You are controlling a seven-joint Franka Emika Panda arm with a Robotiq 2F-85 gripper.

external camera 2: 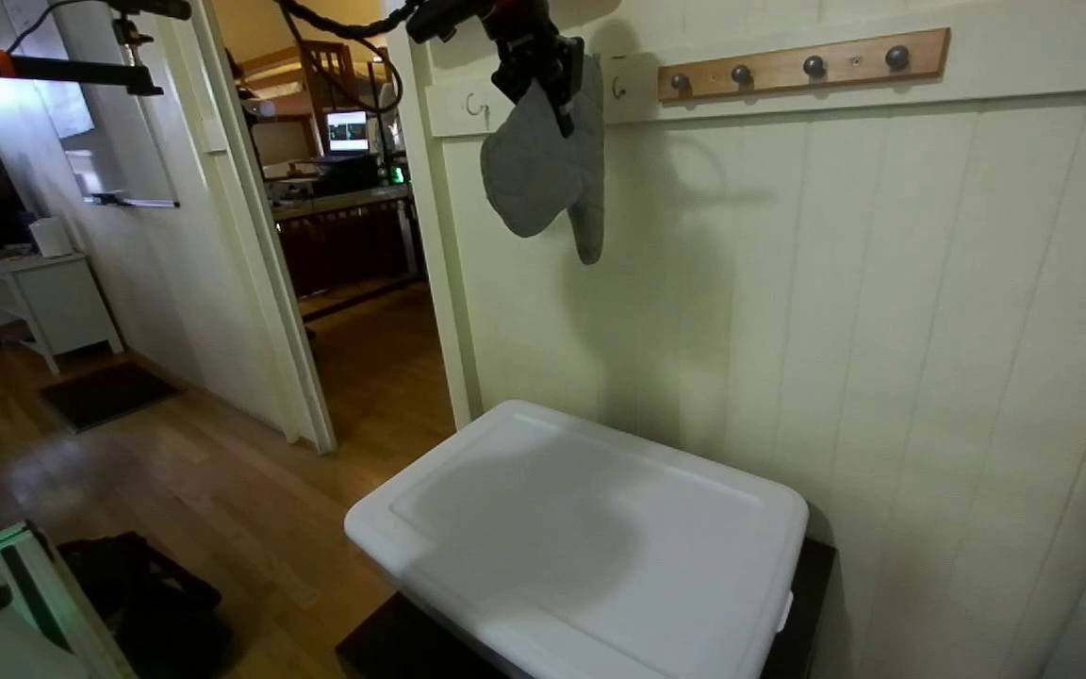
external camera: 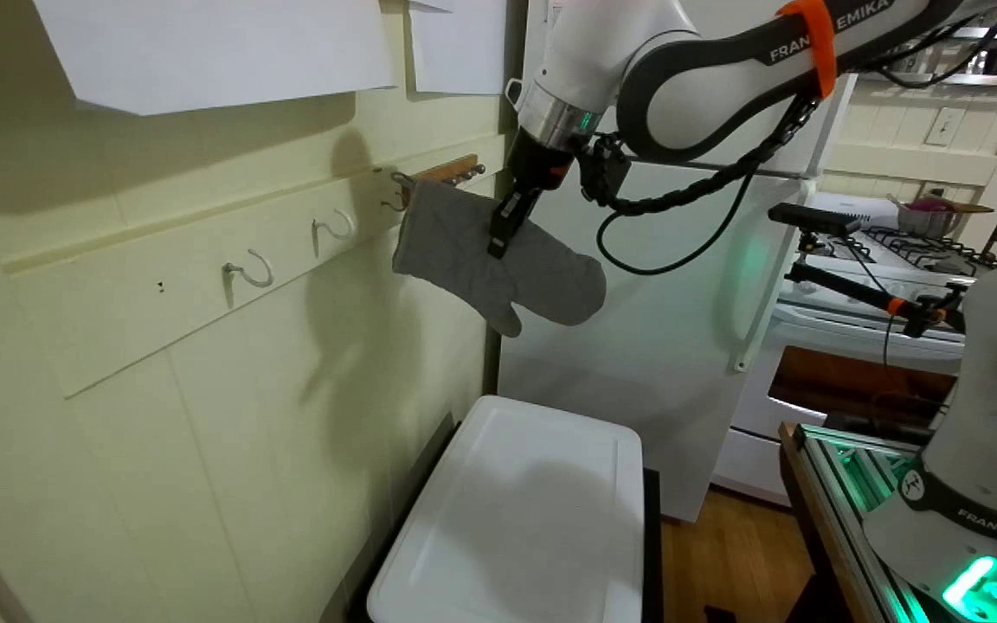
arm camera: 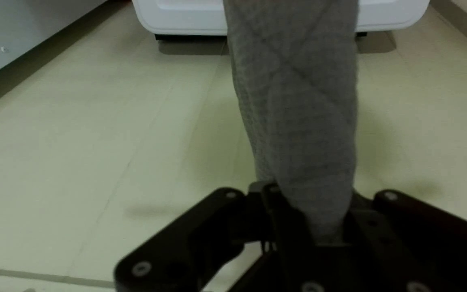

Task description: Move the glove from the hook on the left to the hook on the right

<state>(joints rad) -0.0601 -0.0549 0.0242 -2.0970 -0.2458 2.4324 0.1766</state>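
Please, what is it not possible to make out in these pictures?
Grey mitt, wrist view: cut off by the top edge.
Tool, wrist view: partly hidden by the mitt.
White lid, wrist view: partly hidden by the mitt.
Dark curve at the mitt's corner, in an exterior view: too small to identify.
Lit screen, in an exterior view: too small to read.

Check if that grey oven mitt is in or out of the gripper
In: the wrist view shows the oven mitt pinched between the jaws of the gripper.
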